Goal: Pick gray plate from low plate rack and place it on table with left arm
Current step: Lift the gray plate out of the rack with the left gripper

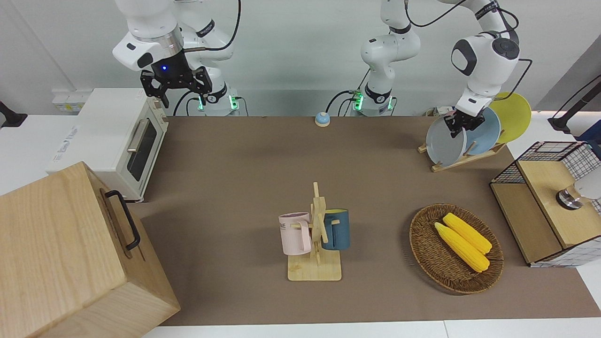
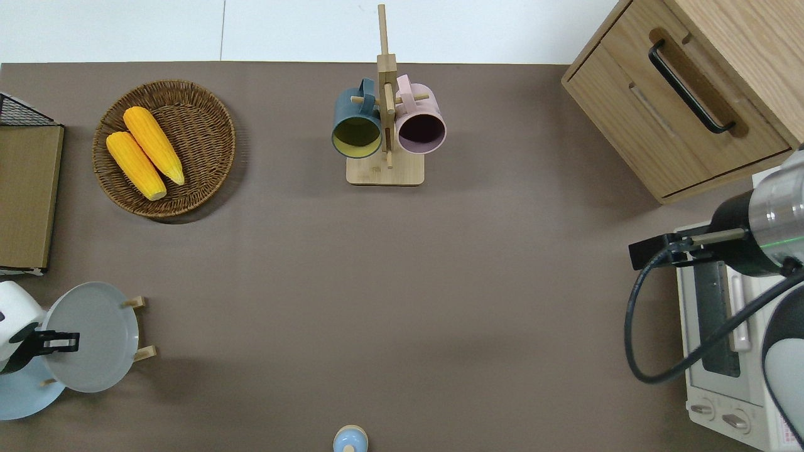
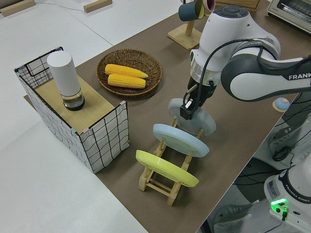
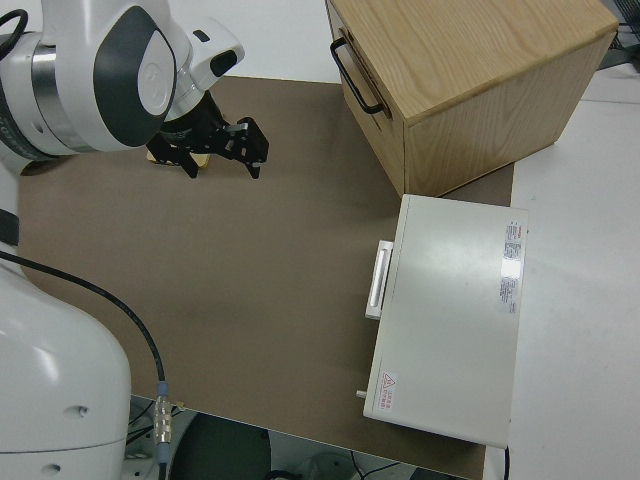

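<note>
The left arm's small black two-finger gripper [image 1: 461, 125] is clamped on the upper rim of the round light-gray plate [image 1: 445, 142], one finger on each face of it. The gray plate leans tilted in the end slot of the low light-wood plate rack [image 3: 165, 180], the slot nearest the table's middle, and its lower edge sits between the rack's rails. The white jointed left arm [image 1: 486, 56] reaches down to it from above.

Just beside the gray plate, in the next slot, leans a round light-blue plate [image 3: 181, 140], and after it a round yellow plate [image 3: 166, 168]; the blue plate lies close against the gripper's fingers. Farther from the robots is a round woven brown basket [image 1: 455, 247] holding two yellow corn cobs [image 1: 464, 241]. Toward the left arm's end of the table stands a wire-grid box with a wooden top [image 3: 75, 116], a white cylinder [image 3: 65, 79] on it.

Near the middle of the matte brown tabletop [image 2: 402, 270] an upright wooden mug stand [image 1: 317, 239] carries a pink mug [image 1: 295, 233] and a dark-blue mug [image 1: 337, 229]. A small blue-and-tan bell [image 1: 322, 119] sits at the table edge nearest the robots. At the right arm's end are a white toaster oven [image 1: 112, 141] and a large light-wood cabinet with a black handle [image 1: 70, 253].

The right gripper [image 1: 175, 87] is parked, its fingers spread apart. A pale wall stands past the arm bases.
</note>
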Robot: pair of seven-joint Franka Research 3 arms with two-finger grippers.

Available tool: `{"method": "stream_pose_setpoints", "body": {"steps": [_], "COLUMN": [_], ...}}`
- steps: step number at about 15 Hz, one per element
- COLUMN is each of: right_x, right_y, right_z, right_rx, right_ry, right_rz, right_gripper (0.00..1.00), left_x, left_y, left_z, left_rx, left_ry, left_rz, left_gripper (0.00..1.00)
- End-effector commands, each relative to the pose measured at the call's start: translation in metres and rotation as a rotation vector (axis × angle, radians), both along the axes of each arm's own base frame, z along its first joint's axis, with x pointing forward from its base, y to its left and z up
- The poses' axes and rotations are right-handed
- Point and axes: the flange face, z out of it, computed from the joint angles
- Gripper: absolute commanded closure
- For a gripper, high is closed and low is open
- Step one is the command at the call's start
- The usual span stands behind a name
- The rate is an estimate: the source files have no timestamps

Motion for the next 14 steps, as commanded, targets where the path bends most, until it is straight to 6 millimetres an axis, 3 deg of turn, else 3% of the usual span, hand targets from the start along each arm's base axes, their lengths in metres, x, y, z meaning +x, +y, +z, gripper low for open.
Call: {"method": "stream_pose_setpoints", "body": {"steps": [1, 8, 11, 14], "right_x": [-0.002, -0.002, -0.002, -0.002], "right_y": [-0.001, -0.001, -0.001, -0.001], "right_z": [0.003, 0.003, 0.003, 0.003], "right_rx": [0.009, 0.009, 0.009, 0.009], "right_ry": [0.007, 0.007, 0.007, 0.007], "right_rz": [-0.003, -0.003, -0.003, -0.003], "right_gripper": [0.011, 0.013, 0.011, 0.011], "left_x": [0.005, 0.017, 0.023, 0.017], "left_y": [0.002, -0.017, -0.048, -0.077], "left_z": [0.018, 0.064, 0.092, 0.101], "left_rx": [0.006, -0.002, -0.014, -0.035], "left_ry": [0.005, 0.027, 0.042, 0.066], "left_rz": [-0.029, -0.019, 0.024, 0.068], "left_gripper": [1.00, 1.00, 1.00, 1.00]}}
